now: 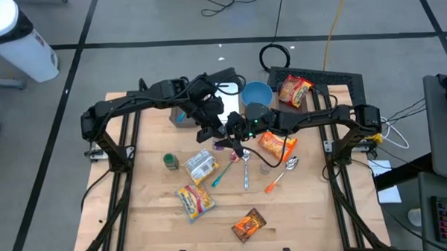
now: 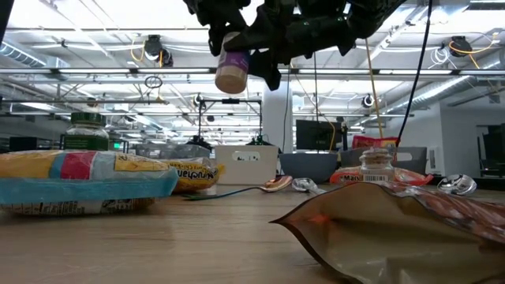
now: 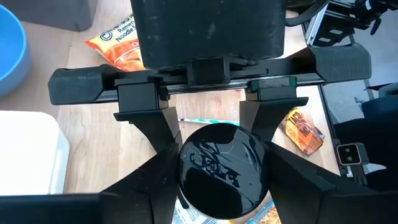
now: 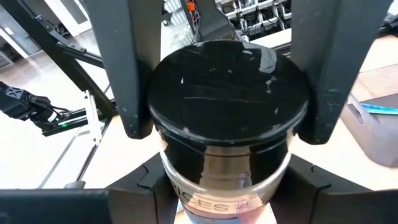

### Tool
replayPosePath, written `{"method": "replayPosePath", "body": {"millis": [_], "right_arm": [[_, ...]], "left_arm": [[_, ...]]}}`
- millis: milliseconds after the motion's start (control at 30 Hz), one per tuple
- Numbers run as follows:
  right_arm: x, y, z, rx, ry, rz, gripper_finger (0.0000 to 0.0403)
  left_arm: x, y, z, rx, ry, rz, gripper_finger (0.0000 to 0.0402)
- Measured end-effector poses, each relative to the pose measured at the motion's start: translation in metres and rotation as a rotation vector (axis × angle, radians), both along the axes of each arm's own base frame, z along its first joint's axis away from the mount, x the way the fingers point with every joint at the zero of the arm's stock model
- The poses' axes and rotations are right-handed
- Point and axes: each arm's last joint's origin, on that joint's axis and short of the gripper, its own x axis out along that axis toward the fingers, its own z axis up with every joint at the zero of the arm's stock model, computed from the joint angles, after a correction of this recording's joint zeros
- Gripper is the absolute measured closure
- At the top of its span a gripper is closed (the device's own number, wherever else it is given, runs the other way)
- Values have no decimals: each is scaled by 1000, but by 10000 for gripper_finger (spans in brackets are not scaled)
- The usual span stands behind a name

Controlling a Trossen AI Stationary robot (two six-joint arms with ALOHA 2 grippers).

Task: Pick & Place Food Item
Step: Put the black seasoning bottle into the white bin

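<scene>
The spice jar (image 2: 231,71) sits between both grippers' jaws (held aloft).

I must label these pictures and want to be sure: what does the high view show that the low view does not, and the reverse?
Only the high view: which arm is which, with the left gripper and right gripper meeting over mid-table, and a cable coil on the floor.
Only the low view: the jar hangs clear above the table, and the room behind is in sight.
Both: the jar at the grippers, a green-lidded jar and packets on the table.
</scene>
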Motion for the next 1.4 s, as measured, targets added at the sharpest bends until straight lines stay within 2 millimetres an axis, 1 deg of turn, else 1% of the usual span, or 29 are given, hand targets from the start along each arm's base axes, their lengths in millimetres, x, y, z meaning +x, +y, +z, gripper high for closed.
{"method": "replayPosePath", "body": {"millis": [100, 200, 400, 600, 700, 833, 933, 1067, 1167, 1267, 1400], "right_arm": [[0, 0, 0, 1, 0, 0, 215], [0, 0, 0, 11, 2, -1, 200], [0, 0, 0, 75, 9, 13, 146], [-2, -9, 1, 99, 2, 1, 99], [-3, -12, 1, 117, 6, 20, 89], [-3, -12, 1, 123, 13, 45, 90], [-4, -13, 1, 97, 7, 35, 94], [-9, -17, 10, 49, -9, -4, 96], [-19, -20, 16, 11, 20, -37, 95], [-29, -24, 24, -67, 36, -95, 95], [-47, -28, 34, -160, 13, -207, 95]], "left_arm": [[0, 0, 0, 0, 2, -1, 194], [0, 0, 0, -1, 3, -2, 194], [-1, -1, 0, 8, 6, -12, 194], [-1, 0, -1, 8, 7, -13, 194], [-2, 0, -1, 14, 9, -20, 194], [-3, 3, -1, 15, 11, -14, 194], [-6, 9, 1, 15, 5, 2, 194], [-17, 21, 10, 30, -32, 30, 194], [-29, 33, 19, 48, -54, 80, 194], [-43, 47, 28, 72, -85, 137, 194], [-54, 65, 31, 89, -102, 197, 194]]}}
